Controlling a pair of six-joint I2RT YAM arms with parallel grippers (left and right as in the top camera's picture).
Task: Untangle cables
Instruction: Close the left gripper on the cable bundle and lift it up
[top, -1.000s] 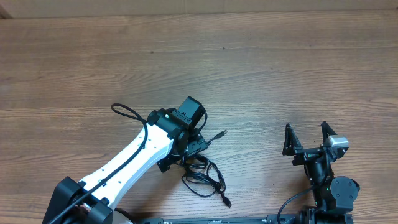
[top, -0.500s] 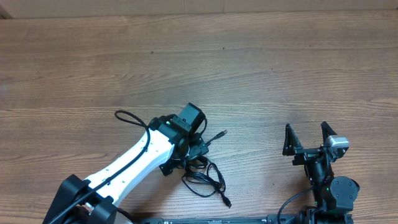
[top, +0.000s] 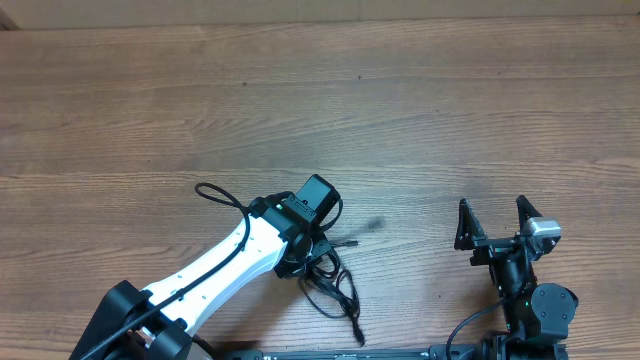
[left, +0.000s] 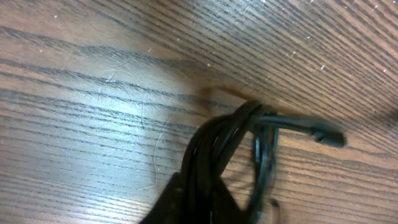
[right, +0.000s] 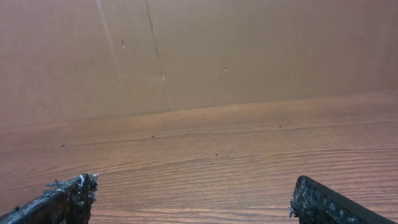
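Now the left tool (top: 316, 256) has snapped from fully spread to closed, pinching a bunch of the thin black cables (left: 231, 140). The rest of the tangle trails just to the right of the tool on the wooden desk (top: 420, 110). One plug end (top: 372, 226) ahead of the tool looks blurred, probably swinging as the bundle shifts. The right tool (top: 492, 224), well apart, stands wide open and empty. The first grasp seems made; the strands are not yet separated.
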